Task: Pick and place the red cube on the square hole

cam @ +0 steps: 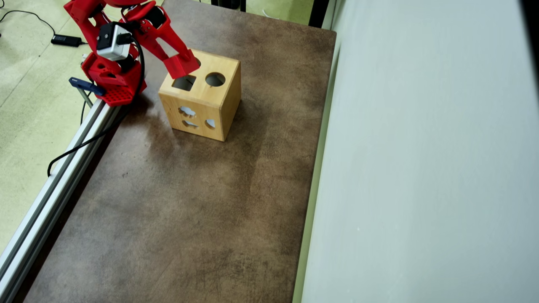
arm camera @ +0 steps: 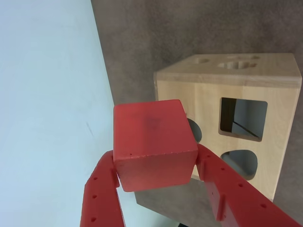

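My gripper (arm camera: pixel 156 161) is shut on the red cube (arm camera: pixel 151 137), one red finger pressed on each side of it. In the wrist view the cube hangs to the left of the pale wooden box (arm camera: pixel 189 97), and the square hole (arm camera: pixel 243 119) shows dark on the face towards the camera. The overhead view has the cube (cam: pixel 185 66) in my gripper (cam: pixel 181 64) over the far left corner of the box (cam: pixel 223 105). There it sits just beyond the square hole (cam: pixel 184 82) in the box's top face.
A round cut-out (cam: pixel 215 79) lies right of the square hole. In the wrist view a teardrop-like cut-out (arm camera: pixel 241 163) sits below the square hole. The brown table (cam: pixel 189 202) ends at a pale wall (cam: pixel 421 168) on the right. An aluminium rail (cam: pixel 54 185) and a blue clamp (cam: pixel 86 85) line its left edge.
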Action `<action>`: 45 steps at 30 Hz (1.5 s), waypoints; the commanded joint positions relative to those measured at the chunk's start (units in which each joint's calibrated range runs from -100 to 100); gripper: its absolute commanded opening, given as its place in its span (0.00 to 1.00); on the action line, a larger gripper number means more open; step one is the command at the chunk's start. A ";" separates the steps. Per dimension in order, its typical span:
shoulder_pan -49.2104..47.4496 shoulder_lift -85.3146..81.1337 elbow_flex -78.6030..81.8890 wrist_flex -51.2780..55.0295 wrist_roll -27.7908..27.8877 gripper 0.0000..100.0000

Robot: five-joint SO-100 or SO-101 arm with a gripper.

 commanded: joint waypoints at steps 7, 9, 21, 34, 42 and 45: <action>-2.31 -2.22 15.58 0.65 -0.88 0.02; -2.46 -2.14 16.20 0.65 -0.88 0.02; -6.55 -2.05 16.74 0.65 -0.88 0.02; -6.85 -2.22 24.16 0.65 -0.83 0.02; -6.77 -2.22 24.88 0.65 -0.83 0.02; -6.77 -2.22 25.50 0.65 -0.83 0.02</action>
